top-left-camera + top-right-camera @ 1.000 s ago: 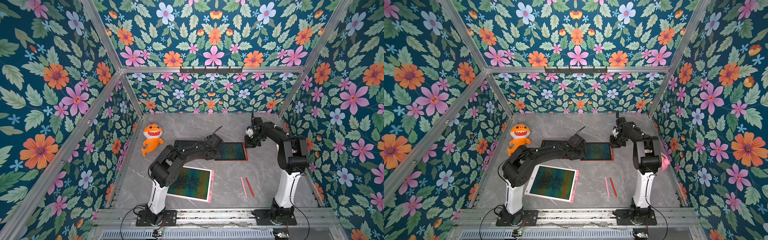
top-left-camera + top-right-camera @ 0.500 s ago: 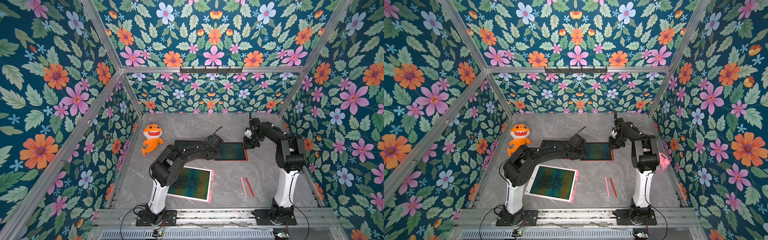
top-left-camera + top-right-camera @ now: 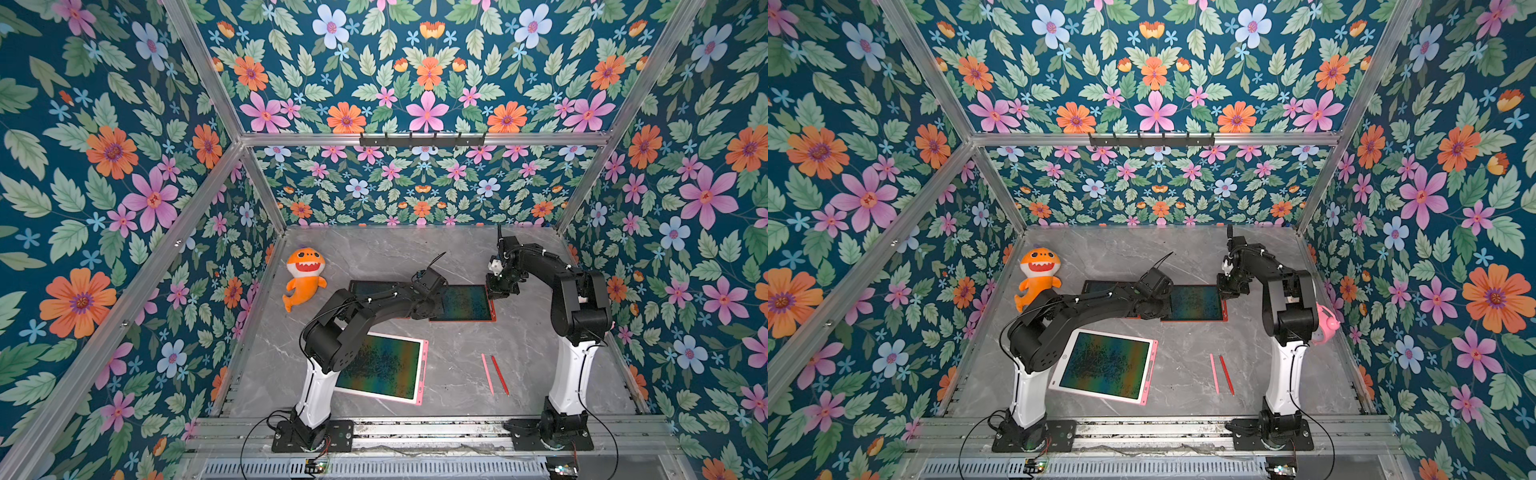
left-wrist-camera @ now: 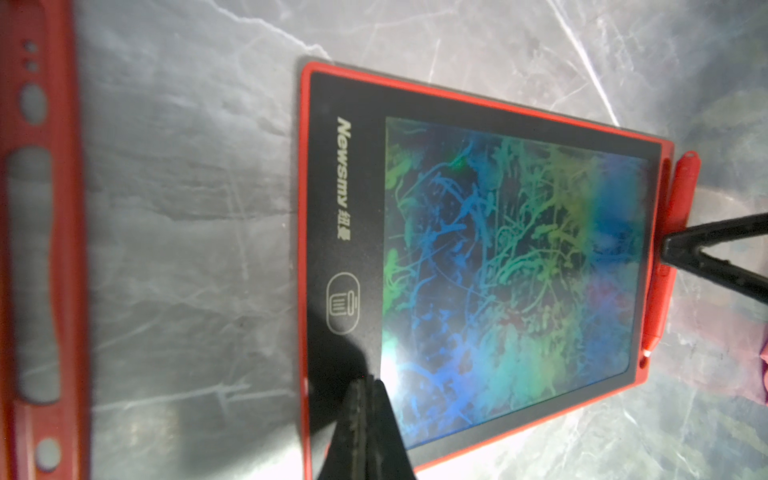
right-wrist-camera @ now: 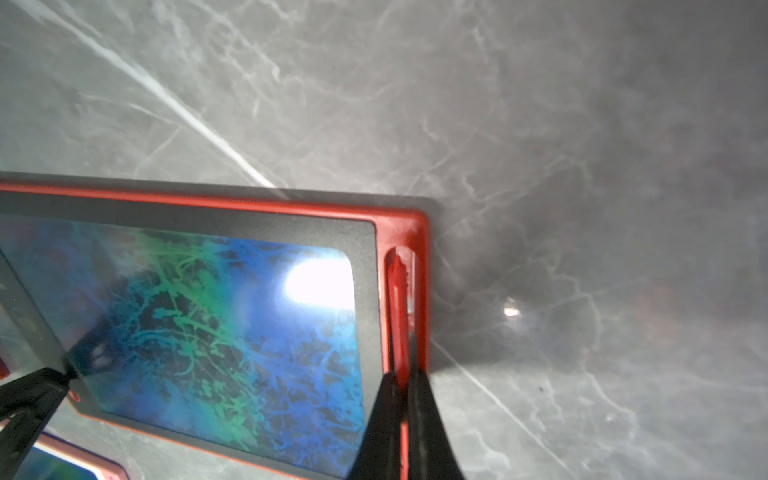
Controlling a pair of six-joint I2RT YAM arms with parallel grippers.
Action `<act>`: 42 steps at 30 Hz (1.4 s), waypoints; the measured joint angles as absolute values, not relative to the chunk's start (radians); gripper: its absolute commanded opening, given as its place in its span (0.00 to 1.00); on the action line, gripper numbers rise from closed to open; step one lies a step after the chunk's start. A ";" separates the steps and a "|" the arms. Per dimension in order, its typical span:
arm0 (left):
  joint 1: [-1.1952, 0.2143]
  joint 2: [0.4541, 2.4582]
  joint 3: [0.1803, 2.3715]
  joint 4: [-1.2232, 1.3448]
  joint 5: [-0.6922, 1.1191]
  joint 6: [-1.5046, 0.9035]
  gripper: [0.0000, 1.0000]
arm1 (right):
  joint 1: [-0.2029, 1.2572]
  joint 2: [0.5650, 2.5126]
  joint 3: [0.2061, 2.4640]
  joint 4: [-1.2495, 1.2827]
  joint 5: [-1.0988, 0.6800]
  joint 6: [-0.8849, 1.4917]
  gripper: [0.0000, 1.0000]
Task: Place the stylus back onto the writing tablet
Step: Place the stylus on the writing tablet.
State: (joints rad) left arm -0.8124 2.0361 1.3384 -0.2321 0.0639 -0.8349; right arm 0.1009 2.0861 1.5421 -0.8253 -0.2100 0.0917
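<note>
Red stylus [image 5: 398,299] sits in the side groove of the red tablet [image 5: 249,220], toward the desk's [image 5: 582,166] far edge; my right tool [image 5: 403,376] is pinched on it. My left tool [image 4: 365,382], tips together, rests on the tablet's opposite bezel.

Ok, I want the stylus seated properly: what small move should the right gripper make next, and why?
Probably press the red stylus down. The right gripper is shut on it at the red tablet's side slot, but its cap end is still raised above the slot.
</note>
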 measured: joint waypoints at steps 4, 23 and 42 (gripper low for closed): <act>-0.812 2.037 1.337 -0.230 0.064 -0.835 0.00 | 0.101 2.086 1.542 -0.826 -0.212 0.093 0.11; -0.812 2.032 1.311 -0.180 0.063 -0.839 0.00 | 0.101 2.035 1.549 -0.844 -0.253 0.103 0.20; -0.813 2.030 1.304 -0.169 0.063 -0.850 0.00 | 0.081 2.135 1.673 -0.883 -0.238 0.107 0.07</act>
State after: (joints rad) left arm -0.8127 2.0300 1.3041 -0.1692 0.0628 -0.8501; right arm 0.0814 2.1349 1.6726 -0.8829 -0.2379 0.1066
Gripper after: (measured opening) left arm 0.059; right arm 0.077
